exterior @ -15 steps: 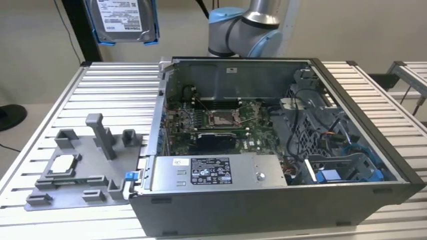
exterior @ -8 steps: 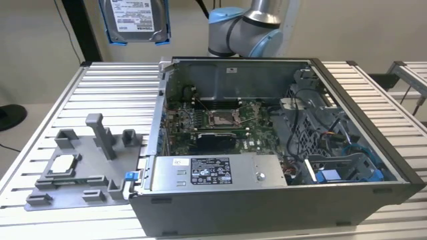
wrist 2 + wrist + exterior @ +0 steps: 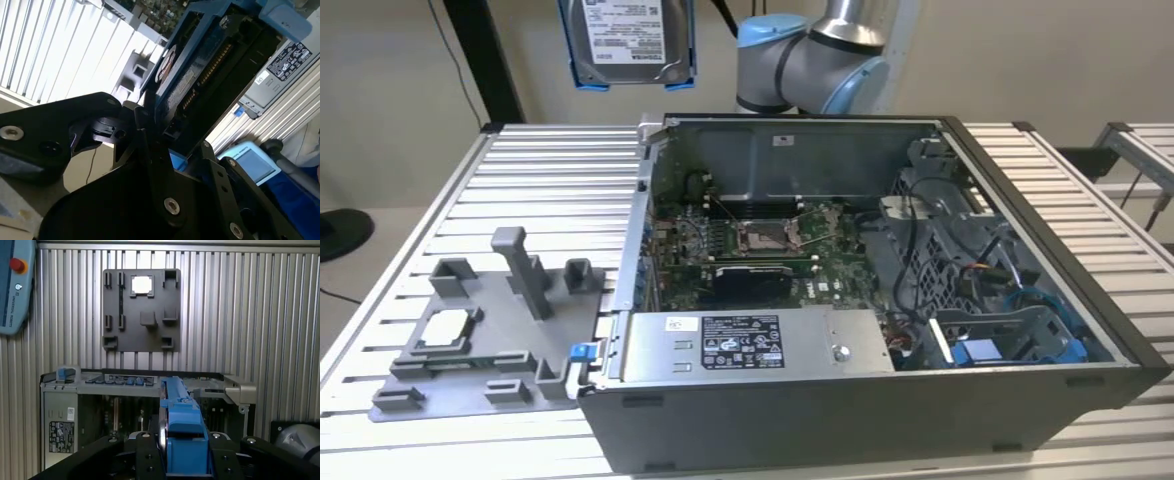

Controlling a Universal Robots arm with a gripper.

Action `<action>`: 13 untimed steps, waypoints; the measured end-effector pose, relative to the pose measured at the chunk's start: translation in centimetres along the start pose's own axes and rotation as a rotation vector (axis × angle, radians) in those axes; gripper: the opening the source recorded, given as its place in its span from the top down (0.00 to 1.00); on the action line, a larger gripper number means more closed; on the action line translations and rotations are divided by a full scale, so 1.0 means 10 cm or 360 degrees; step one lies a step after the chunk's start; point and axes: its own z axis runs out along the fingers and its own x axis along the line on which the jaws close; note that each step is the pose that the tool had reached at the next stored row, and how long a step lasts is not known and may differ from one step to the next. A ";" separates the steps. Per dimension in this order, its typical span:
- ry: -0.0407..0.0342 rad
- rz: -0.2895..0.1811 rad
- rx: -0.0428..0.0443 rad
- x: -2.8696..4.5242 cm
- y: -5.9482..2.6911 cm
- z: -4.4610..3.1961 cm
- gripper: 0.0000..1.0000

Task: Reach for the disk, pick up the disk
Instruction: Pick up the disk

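The disk (image 3: 630,40) hangs high in the air at the top of the exterior view, above the table's back edge and left of the arm's blue-capped joint (image 3: 807,62). Its white label faces the camera and blue rails run down its sides. In the first wrist view my gripper (image 3: 183,442) is shut on the disk (image 3: 181,412), with black fingers (image 3: 145,450) pressed against both its flat faces. In the second wrist view the disk (image 3: 200,65) juts edge-on out of the black fingers (image 3: 150,140), its connector side showing.
An open computer case (image 3: 1014,250) with its motherboard (image 3: 761,240) and power supply (image 3: 734,345) stands below, at the table's middle. A grey plastic stand (image 3: 494,330) with upright posts, holding a small white-faced chip (image 3: 142,285), lies to the exterior view's left. A teach pendant (image 3: 12,285) is at the edge of the slatted table (image 3: 547,170).
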 end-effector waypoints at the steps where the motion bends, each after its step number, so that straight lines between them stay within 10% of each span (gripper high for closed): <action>1: 0.0000 0.0000 0.0000 0.000 -0.033 0.000 1.00; 13: 0.0000 0.0000 0.0002 0.002 -0.423 0.001 1.00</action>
